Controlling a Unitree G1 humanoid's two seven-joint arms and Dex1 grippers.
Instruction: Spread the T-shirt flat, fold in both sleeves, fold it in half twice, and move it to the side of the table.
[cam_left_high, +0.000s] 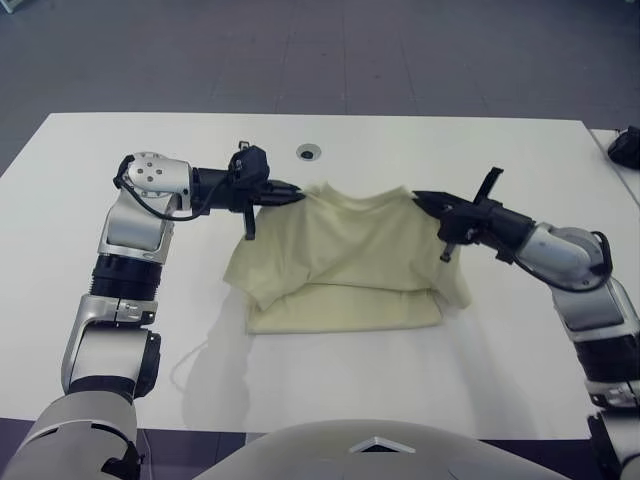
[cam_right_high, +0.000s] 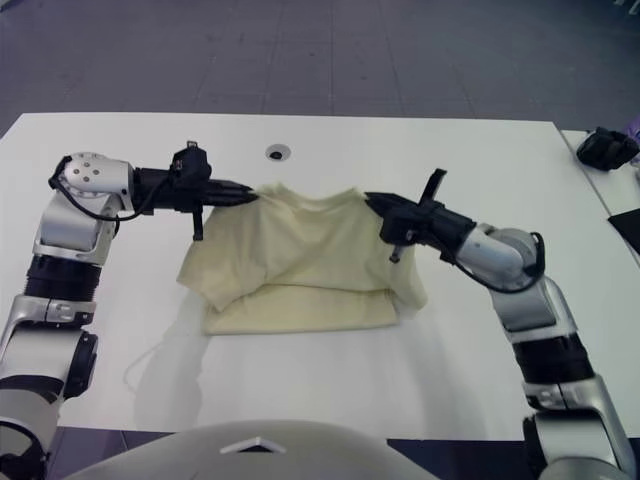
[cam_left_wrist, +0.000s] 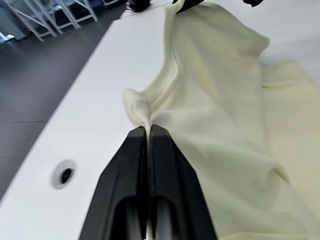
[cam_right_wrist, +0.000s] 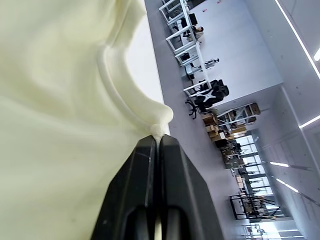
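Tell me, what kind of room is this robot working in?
Probably a big open office or lab: a white table with a cable hole, plus rows of desks, office chairs and long ceiling lights farther off.

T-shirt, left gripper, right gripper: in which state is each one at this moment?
T-shirt: rumpled, not spread flat; far edge held by both grippers, near part lying on the table.
Left gripper: shut on the T-shirt's edge.
Right gripper: shut on the T-shirt's edge.
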